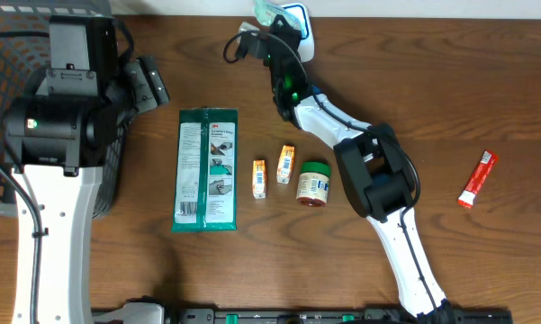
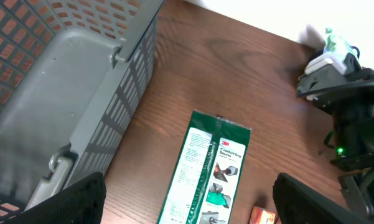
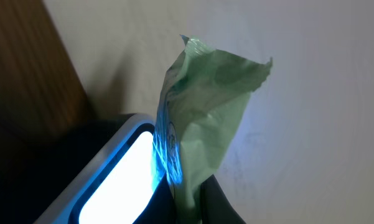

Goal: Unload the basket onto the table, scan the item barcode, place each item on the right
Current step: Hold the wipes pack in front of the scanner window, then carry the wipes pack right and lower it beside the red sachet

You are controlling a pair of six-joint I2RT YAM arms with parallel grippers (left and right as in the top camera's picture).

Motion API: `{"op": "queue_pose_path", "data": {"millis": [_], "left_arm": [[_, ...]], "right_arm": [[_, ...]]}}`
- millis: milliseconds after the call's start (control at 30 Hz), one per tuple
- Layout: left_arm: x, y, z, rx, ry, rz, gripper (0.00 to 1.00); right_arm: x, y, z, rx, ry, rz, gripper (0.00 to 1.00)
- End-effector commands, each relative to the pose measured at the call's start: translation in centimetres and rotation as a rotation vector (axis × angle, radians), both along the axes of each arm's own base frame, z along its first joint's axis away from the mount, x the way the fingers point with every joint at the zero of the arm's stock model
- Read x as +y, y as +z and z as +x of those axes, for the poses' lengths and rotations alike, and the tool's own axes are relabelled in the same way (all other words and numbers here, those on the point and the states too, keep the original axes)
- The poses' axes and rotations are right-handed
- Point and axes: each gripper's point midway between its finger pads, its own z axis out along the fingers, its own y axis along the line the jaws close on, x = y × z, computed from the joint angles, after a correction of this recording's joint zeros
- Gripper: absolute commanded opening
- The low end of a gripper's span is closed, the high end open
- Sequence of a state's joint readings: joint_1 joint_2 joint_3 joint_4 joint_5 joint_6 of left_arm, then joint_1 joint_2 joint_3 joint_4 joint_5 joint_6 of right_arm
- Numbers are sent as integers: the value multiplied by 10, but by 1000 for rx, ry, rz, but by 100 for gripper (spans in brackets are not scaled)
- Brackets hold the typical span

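Observation:
A light green crinkled packet [image 3: 205, 106] is pinched between the dark fingers of my right gripper [image 3: 196, 208], which is shut on it. Its face is lit blue right beside the glowing window of the scanner [image 3: 118, 183]. In the overhead view, the right gripper [image 1: 272, 29] holds the packet [image 1: 268, 11] at the scanner [image 1: 297, 18] on the table's far edge. My left gripper [image 2: 193, 202] is wide open and holds nothing. It hovers above a green glove pack [image 2: 208, 168], and its black fingers [image 2: 74, 199] frame the bottom corners of the left wrist view.
A grey mesh basket [image 1: 4, 40] stands at the far left, beside the left arm. On the table lie the green glove pack [image 1: 208, 168], two small orange boxes [image 1: 259, 178] [image 1: 286, 165], a green-lidded jar [image 1: 313, 183] and a red tube [image 1: 477, 178].

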State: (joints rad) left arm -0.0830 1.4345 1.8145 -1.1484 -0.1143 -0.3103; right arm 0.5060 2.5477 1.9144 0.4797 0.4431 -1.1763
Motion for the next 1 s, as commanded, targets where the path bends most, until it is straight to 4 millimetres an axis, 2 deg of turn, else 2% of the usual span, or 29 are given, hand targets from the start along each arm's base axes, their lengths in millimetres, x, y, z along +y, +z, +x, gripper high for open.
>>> {"op": "queue_pose_path", "data": {"millis": [0, 167, 233, 400, 467, 600, 700, 833, 967], "left_arm": [[2, -2, 0, 7, -2, 8, 86], [2, -2, 0, 7, -2, 8, 86], [2, -2, 0, 7, -2, 8, 86], [2, -2, 0, 7, -2, 8, 86], [2, -2, 0, 7, -2, 8, 86], [2, -2, 0, 7, -2, 8, 86], [2, -2, 0, 7, -2, 8, 86], [2, -2, 0, 7, -2, 8, 86], [2, -2, 0, 7, -2, 8, 86]], "right_arm": [[2, 91, -10, -91, -31, 304, 1], [-13, 150, -29, -46, -55, 450, 1], [-23, 166, -43, 10, -80, 500, 1], [-60, 189, -79, 167, -188, 702, 1], [-77, 191, -94, 253, -212, 761, 1], [-109, 187, -126, 453, -230, 849, 1], [-134, 174, -155, 642, -262, 936, 1], [-164, 141, -190, 889, -341, 996, 1], [-204, 97, -219, 1059, -531, 992, 1]]}}
